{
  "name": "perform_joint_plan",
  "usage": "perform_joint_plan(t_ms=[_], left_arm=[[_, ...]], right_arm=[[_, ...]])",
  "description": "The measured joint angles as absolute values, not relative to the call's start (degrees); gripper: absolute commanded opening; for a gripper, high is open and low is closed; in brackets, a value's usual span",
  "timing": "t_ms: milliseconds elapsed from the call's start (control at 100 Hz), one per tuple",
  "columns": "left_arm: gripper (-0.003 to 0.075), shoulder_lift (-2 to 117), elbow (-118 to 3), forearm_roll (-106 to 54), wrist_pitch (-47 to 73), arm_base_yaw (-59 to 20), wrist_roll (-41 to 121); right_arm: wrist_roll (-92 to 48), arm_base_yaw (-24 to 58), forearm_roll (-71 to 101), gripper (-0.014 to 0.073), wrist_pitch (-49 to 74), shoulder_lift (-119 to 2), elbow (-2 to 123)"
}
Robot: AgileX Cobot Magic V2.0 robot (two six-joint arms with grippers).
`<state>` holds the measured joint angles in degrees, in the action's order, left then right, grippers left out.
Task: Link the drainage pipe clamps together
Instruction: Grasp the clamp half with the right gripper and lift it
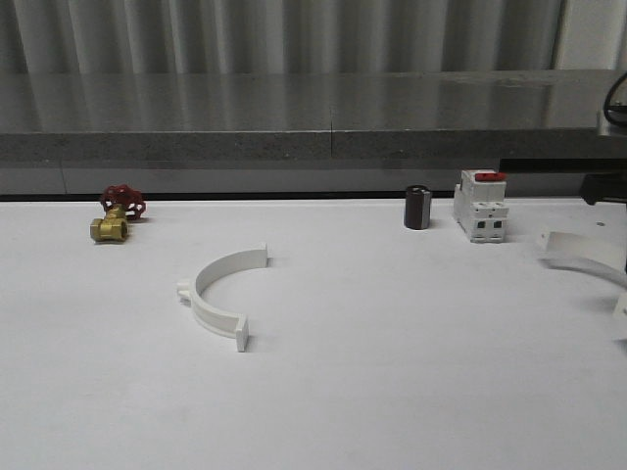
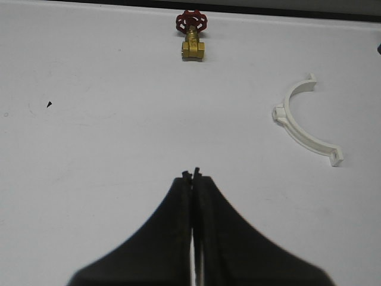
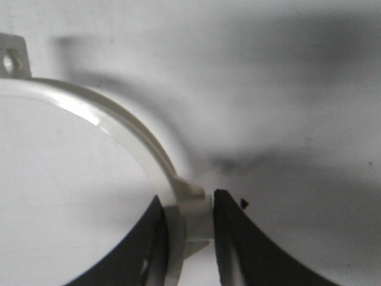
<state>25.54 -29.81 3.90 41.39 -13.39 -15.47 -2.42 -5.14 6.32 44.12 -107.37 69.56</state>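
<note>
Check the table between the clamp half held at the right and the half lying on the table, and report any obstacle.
Nothing visible stands between them. The stretch of table from the held half to the lying half is bare; the breaker and black cylinder sit farther back.

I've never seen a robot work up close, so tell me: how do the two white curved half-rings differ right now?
The left half-ring lies flat on the table, untouched, well apart from the shut left gripper. The right half-ring is clamped at its middle between the right gripper fingers at the table's right edge, and appears raised off the surface. Both are white plastic arcs with small tabs at their ends.
</note>
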Motion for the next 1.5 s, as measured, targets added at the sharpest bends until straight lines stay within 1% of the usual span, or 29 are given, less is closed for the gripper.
perform_joint_plan(t_ms=[170, 430, 560, 670, 770, 1100, 1500], left_arm=[[-0.002, 25.5, -29.8, 3.9, 41.4, -13.4, -15.5], [-0.002, 25.5, -29.8, 3.9, 41.4, -13.4, -15.5], [-0.002, 25.5, -29.8, 3.9, 41.4, -13.4, -15.5], [-0.002, 25.5, -29.8, 3.9, 41.4, -13.4, -15.5], [-0.002, 25.5, -29.8, 3.9, 41.4, -13.4, -15.5], [-0.002, 25.5, -29.8, 3.9, 41.4, -13.4, -15.5], [-0.002, 25.5, -29.8, 3.9, 41.4, -13.4, -15.5]], right_arm=[[3.4, 0.8, 4.8, 0.015, 45.3, -106.6, 70.6], [25.7, 13.0, -6.7, 0.015, 46.5, -105.5, 70.9], [32.7, 18.5, -8.5, 0.015, 46.9, -105.5, 71.0], [36.5, 21.5, -8.6, 0.015, 46.9, -105.5, 71.0], [38.2, 22.7, -8.6, 0.015, 46.9, -105.5, 71.0], [39.1, 22.7, -8.6, 0.015, 46.8, -105.5, 71.0], [39.2, 22.7, -7.7, 0.015, 43.6, -105.5, 71.0]])
